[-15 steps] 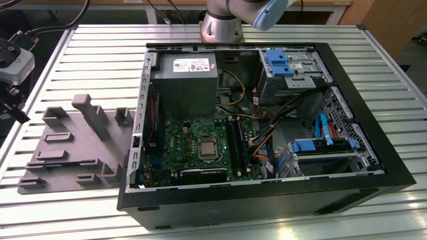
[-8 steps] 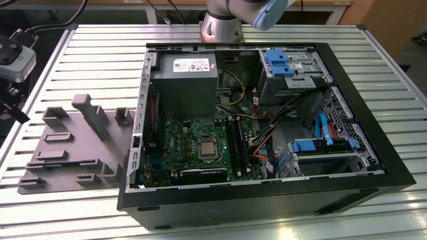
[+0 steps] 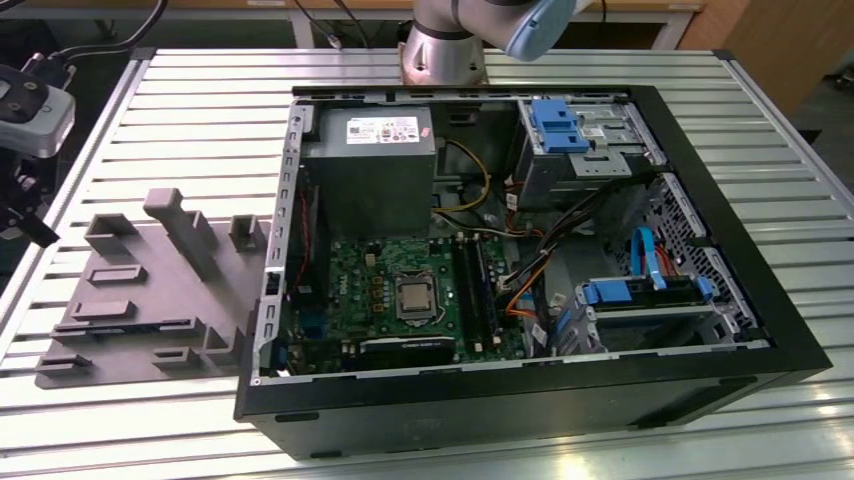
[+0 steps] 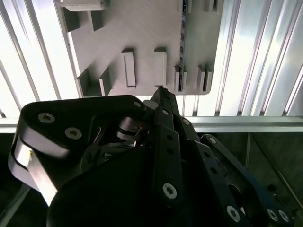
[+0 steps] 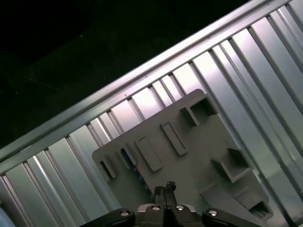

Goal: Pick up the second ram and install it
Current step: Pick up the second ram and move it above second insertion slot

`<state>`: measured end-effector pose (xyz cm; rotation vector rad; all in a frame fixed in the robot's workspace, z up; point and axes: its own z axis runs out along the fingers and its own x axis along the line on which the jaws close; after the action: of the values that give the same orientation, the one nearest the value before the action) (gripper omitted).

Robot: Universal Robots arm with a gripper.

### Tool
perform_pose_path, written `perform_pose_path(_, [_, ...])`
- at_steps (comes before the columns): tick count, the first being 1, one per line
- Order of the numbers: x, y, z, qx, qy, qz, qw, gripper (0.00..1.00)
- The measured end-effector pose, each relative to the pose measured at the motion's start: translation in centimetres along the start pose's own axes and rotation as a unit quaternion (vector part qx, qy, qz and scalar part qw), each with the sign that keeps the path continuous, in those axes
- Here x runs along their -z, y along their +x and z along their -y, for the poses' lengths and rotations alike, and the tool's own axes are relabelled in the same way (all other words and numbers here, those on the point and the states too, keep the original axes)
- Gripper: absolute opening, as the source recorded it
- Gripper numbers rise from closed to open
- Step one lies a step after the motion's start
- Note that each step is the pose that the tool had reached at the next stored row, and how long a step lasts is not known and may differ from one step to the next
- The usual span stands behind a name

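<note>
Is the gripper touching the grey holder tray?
Apart. In the first wrist view the gripper hangs high over the grey holder tray, well clear of it.

**Colours at the open computer workstation.**
Silver ribbed bench (image 3: 200, 90); matt grey holder tray (image 3: 147, 300); black computer case (image 3: 534, 400) containing a green motherboard (image 3: 354, 285), a grey power supply (image 3: 367, 180) with a white label (image 3: 383, 130), blue drive latches (image 3: 554, 125), orange cables (image 3: 523, 290) and yellow cables (image 3: 461, 185). In the second wrist view: black pincer (image 4: 161, 92), dark blue second ram (image 4: 182, 23).

clear above holder tray (image 3: 150, 300) | raised blocks (image 3: 180, 228) stud its face | computer case wall (image 3: 282, 200) just beside
</note>
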<state>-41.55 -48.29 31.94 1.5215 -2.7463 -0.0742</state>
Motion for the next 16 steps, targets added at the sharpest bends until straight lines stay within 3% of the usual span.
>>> perform_pose_path(8, [-0.01, 0.00, 0.00, 0.040, -0.0009, -0.0017, 0.9992, 0.11])
perform_pose_path(16, [-0.03, 0.00, 0.00, 0.078, -0.0017, -0.0033, 0.9969, 0.11])
